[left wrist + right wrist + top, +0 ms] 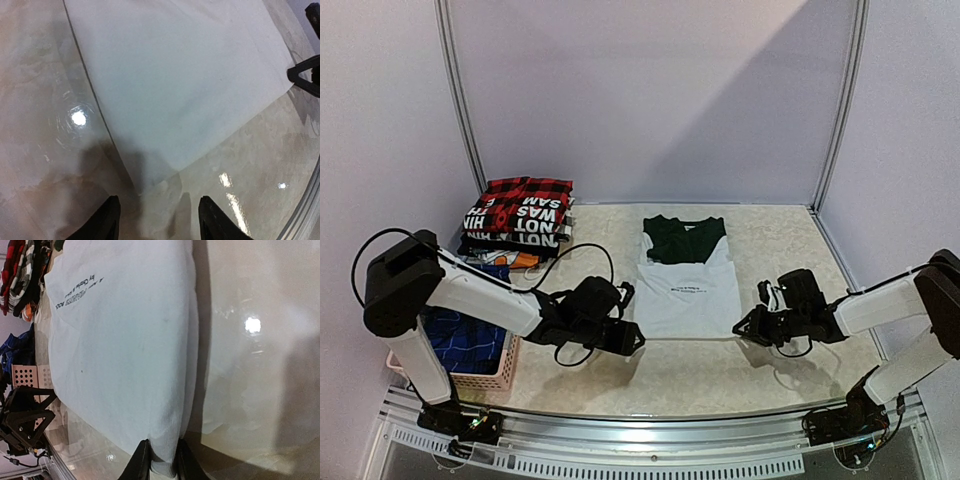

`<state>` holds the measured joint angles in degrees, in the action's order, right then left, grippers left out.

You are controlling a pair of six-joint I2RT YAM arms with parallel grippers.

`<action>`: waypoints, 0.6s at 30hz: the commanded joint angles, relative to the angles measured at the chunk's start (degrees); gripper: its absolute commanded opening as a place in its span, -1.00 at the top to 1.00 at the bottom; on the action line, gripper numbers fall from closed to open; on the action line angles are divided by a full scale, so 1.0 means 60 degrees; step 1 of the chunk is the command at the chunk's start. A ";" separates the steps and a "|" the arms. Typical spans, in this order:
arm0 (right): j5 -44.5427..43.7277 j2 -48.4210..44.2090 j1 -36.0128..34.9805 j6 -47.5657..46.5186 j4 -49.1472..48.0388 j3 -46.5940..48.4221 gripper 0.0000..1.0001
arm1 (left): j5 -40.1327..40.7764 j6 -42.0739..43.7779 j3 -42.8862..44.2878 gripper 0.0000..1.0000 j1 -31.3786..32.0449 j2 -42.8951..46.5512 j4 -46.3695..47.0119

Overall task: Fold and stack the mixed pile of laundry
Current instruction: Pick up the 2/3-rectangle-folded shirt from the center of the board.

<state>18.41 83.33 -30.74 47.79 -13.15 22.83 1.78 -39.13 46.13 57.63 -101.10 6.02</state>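
Surface: a glossy beige marble-pattern table [800,250], with lamp glare on it.
Room: plain pale lilac walls [650,100] on three sides, grey metal posts [460,100] in the far corners, and a ribbed metal rail [650,440] along the near edge.
My left gripper [160,222]: the black fingers [107,222] stand apart with only bare table between them. They sit just near of the shirt's near-left corner, and I cannot tell whether they touch it.
My right gripper [162,462]: the fingers [141,462] are drawn close, part open around the near-right corner of the hem.
Task thing: a flat white T-shirt [685,290] with small black print and a dark green far end, spread mid-table between my two arms.
Folded stack [520,215]: one, at the far left. Red-and-black plaid lies on top, with black-and-white lettered cloth under it. I cannot count the lower layers.
Basket: one pink plastic lattice basket [490,375] at the near left, holding a blue plaid cloth [470,335].
Count: two grippers, four fingers, one spread shirt.
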 commanded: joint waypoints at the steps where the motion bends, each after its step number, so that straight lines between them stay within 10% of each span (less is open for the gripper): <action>1: -0.0036 0.0045 -0.0047 0.0078 0.0324 -0.0439 0.63 | -0.0019 -0.0077 -0.0232 -0.10 -0.0160 0.0255 0.0085; 7: 0.0038 -0.0047 -0.0048 0.0065 0.0287 -0.0650 0.29 | -0.0120 -0.0131 -0.0185 -0.08 -0.0186 0.0139 0.0253; 18: -0.0059 0.0041 -0.0045 -0.0025 -0.0143 -0.0968 0.55 | 0.0045 -0.0131 0.0021 0.15 -0.0215 -0.0333 0.0285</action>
<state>19.11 81.67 -30.74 47.81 -17.50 19.11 1.67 -40.12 45.74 57.06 -101.12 7.29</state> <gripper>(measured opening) 0.233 0.432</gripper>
